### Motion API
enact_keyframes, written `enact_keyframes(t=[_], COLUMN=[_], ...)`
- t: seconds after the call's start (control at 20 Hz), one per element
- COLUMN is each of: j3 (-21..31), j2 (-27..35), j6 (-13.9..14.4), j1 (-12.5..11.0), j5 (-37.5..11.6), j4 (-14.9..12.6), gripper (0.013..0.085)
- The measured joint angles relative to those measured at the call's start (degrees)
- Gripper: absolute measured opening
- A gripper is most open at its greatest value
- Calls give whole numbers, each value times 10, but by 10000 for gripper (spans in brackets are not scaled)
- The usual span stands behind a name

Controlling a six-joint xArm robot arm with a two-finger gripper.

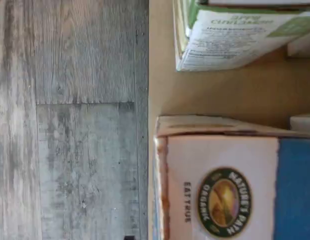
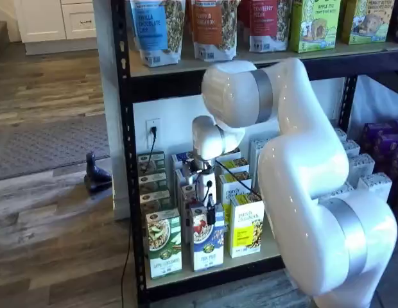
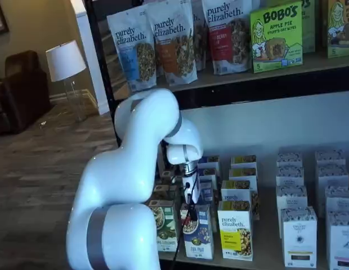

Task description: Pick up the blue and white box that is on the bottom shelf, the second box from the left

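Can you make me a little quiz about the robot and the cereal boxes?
1. True or false: the blue and white box stands between a green and white box and a yellow and white box.
2. Pick one. Where is the claw?
A. At the top of the blue and white box
B. At the top of the green and white box
C. At the top of the yellow and white box
3. What colour is the robot's arm?

Key: 1 true; 2 A; 3 white.
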Motion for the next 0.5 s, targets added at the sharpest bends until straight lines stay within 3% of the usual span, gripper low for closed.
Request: enact_keyframes(t=[0.25, 0.5], j3=[-1, 11], j2=[8, 8], j6=[25, 29], j1=[7, 8], j5=[7, -3], j4=[-23, -25], gripper=[850, 850])
